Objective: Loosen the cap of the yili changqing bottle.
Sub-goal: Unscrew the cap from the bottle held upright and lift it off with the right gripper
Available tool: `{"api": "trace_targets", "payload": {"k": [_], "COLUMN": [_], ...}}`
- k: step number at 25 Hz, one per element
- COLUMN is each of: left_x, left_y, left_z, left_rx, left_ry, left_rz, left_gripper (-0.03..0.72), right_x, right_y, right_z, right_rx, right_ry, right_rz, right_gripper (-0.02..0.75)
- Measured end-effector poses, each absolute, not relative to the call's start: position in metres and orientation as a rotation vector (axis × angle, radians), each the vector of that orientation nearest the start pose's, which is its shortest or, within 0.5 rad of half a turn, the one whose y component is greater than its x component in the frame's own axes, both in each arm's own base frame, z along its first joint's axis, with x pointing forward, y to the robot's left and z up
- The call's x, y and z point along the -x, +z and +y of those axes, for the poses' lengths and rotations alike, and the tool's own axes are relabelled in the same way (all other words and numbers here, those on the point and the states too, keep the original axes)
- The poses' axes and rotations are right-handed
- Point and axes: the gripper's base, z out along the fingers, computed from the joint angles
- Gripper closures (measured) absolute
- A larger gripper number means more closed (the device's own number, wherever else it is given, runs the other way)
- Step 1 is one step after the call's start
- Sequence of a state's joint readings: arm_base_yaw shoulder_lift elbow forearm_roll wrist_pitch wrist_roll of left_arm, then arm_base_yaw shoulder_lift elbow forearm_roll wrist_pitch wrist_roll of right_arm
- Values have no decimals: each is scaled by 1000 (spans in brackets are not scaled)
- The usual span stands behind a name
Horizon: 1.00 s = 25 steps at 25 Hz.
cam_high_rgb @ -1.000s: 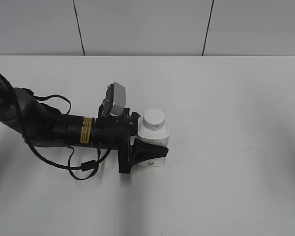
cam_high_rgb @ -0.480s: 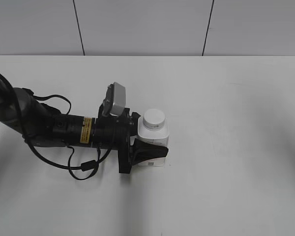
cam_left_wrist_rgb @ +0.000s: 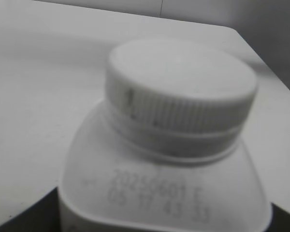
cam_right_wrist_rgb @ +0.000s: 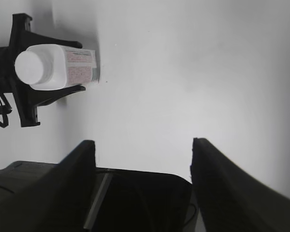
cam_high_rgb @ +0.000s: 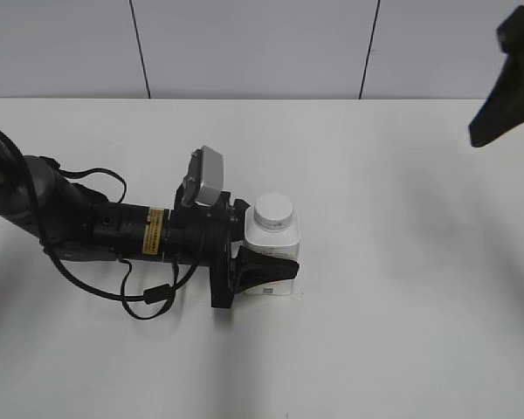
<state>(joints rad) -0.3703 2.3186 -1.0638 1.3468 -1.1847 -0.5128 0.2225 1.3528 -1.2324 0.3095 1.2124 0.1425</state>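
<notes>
Left gripper (cam_high_rgb: 264, 262) clamped on bottle (cam_high_rgb: 274, 247); right gripper (cam_right_wrist_rgb: 142, 154) wide open, empty — centre over cap (cam_high_rgb: 273, 210), grip squarely

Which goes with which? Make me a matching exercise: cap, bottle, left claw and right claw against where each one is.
1. cap
2. bottle
3. left claw
4. right claw

A. raised at the upper right, holding nothing
B. clamped on the bottle's sides
C. upright on the table, gripped
D. on the bottle's neck

Pairs: 1-D, 2-C, 3-B, 4-A
</notes>
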Motion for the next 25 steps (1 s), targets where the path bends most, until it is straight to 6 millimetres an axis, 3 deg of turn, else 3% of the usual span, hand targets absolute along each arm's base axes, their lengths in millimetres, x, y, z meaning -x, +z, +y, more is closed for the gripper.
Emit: {"api": "trace_targets", "payload": {"k": [13,19,25], "left_x": [-314,-314,-314], "left_y": [57,57,57], "left_z": [-210,-210,-210], "left_rx": [-1367,-1367,-1368], "left_ry": [-1146,-1146,-1146], "left_rz": [1483,1482,1483], "left_gripper": [258,258,258], "right_x": [-291,-307,-313], "right_y": [323,306,279], "right_z": [185,215,231], "right_rx": [144,124,85], "right_ry": [510,551,542], "right_rz": [2930,2981,3065], "right_gripper": [257,257,257]}}
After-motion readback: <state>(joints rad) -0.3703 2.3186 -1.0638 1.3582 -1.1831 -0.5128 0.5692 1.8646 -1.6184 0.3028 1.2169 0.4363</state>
